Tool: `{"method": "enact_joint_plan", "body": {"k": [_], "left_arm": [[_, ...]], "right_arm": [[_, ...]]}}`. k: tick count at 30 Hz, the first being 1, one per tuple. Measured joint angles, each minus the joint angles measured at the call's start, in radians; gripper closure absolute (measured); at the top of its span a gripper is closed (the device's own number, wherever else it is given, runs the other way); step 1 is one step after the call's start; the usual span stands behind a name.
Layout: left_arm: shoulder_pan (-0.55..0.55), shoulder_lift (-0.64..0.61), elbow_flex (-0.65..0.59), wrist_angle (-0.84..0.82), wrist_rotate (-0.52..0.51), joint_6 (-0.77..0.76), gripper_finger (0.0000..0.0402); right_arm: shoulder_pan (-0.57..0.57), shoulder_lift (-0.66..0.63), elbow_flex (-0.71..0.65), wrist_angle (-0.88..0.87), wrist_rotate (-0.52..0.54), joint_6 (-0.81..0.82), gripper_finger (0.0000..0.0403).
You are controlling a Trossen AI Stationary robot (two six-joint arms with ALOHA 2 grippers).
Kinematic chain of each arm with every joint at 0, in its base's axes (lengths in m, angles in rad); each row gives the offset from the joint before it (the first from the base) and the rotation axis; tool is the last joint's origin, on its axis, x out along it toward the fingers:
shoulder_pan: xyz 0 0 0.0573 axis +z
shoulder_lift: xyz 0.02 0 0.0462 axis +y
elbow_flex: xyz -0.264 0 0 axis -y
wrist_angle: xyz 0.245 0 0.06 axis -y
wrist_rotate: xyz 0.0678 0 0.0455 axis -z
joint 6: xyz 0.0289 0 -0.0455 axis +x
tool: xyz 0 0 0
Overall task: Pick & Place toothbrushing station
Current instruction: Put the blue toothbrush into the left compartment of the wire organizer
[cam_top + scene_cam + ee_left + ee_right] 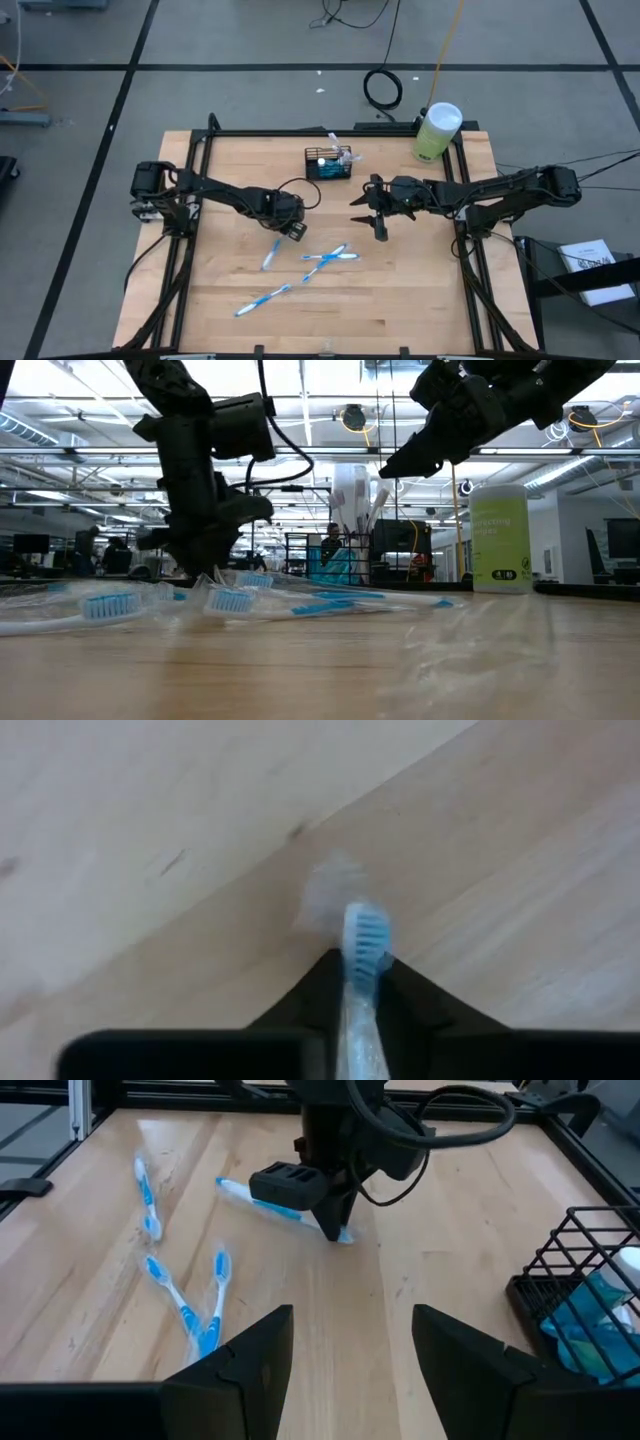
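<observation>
Left gripper (288, 226) is down at the table, fingers pinched narrow on a clear-wrapped blue-and-white toothbrush (271, 254) just behind its bristle head. My worry is that grip so near one end: I judge the long handle may swing or slide out of the slick wrapper on lifting. Small black wire-mesh basket (328, 163) stands toward twelve o'clock, near the far edge. Right gripper (370, 211) hovers with fingers wide at three o'clock of the left one; I could clip it crossing over.

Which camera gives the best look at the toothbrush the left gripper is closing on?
The left wrist view: the toothbrush sits between the left gripper's fingers, bristles clear. The right wrist view shows it under that gripper, the high view only small, and the low view cannot tell it from the others.
</observation>
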Motion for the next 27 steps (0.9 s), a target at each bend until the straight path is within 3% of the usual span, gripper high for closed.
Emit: {"method": "enact_joint_plan", "body": {"k": [3, 10, 14, 19, 24, 27], "left_arm": [[0.013, -0.016, 0.000, 0.016, -0.007, 0.055, 0.0386], [0.017, -0.160, -0.002, 0.078, -0.136, 0.263, 0.0387], [0.014, -0.308, -0.001, 0.191, -0.272, 0.487, 0.0389], [0.022, -0.456, 0.000, 0.446, -0.398, 0.890, 0.0384], [0.105, -0.498, -0.002, 0.702, -0.380, 1.191, 0.0389], [0.201, -0.485, -0.036, 0.857, -0.258, 1.267, 0.0389]], "right_arm": [[0.000, 0.000, 0.000, -0.001, 0.000, 0.004, 0.0206], [0.000, 0.000, 0.000, -0.007, 0.007, -0.002, 0.0206], [0.000, -0.006, 0.000, -0.007, 0.063, -0.026, 0.0206], [-0.001, -0.016, 0.000, -0.001, 0.134, -0.046, 0.0206], [-0.001, -0.022, 0.001, 0.006, 0.134, -0.055, 0.0206], [-0.001, -0.022, 0.001, 0.008, 0.134, -0.066, 0.0206]]}}
